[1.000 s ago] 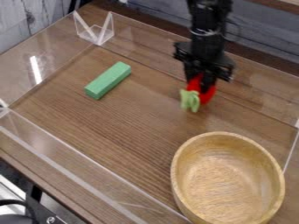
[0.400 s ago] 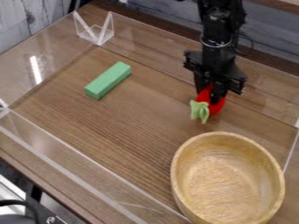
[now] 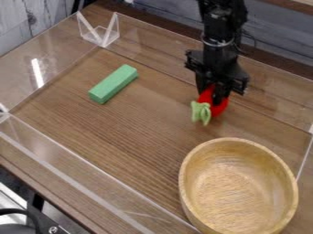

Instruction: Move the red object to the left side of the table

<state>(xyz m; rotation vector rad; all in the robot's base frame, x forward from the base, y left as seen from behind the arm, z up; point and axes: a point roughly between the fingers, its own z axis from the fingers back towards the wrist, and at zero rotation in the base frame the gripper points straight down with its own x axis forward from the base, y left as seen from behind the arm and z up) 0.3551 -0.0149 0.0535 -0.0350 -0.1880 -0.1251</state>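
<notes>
A green block (image 3: 113,83) lies toward the table's (image 3: 110,137) left edge, apart from everything else. Past the middle, toward the far edge, the black fingers (image 3: 215,91) point down and are clamped on the red object (image 3: 208,104); they hide its upper part, leaving only the red underside and pale green leafy end visible below them. A wooden bowl (image 3: 239,187) fills the near right corner, its rim cut off by the picture's lower edge.

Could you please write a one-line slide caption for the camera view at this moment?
Robot hand grips the red object between the green block and wooden bowl.
</notes>
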